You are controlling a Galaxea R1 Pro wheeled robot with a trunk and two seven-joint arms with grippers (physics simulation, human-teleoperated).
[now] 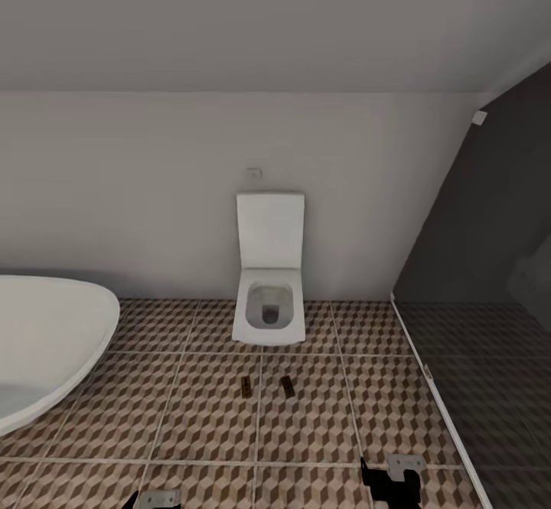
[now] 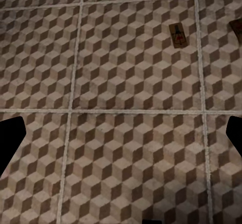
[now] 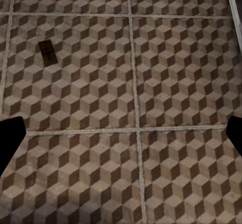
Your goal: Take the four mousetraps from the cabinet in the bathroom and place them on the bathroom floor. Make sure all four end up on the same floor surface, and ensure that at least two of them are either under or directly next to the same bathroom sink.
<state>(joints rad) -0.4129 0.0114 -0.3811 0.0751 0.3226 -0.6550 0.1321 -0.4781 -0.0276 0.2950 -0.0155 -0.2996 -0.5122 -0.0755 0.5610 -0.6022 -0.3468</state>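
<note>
The left gripper [image 2: 121,133] is held open above the bathroom floor [image 2: 121,153], its dark fingertips [image 2: 10,143] set wide apart with nothing between them. The right gripper [image 3: 121,138] is likewise spread open and empty over the tiles. In the head view both grippers are seen at the near edge, the left gripper [image 1: 157,500] and the right gripper [image 1: 402,474]. Farther out, two mousetraps lie flat on the floor, near each other, the left mousetrap [image 1: 246,386] and the right mousetrap [image 1: 288,386], just in front of a white toilet [image 1: 269,295]. A white bathtub [image 1: 46,340] is seen at the left, and a dark glass partition [image 1: 490,325] at the right.
</note>
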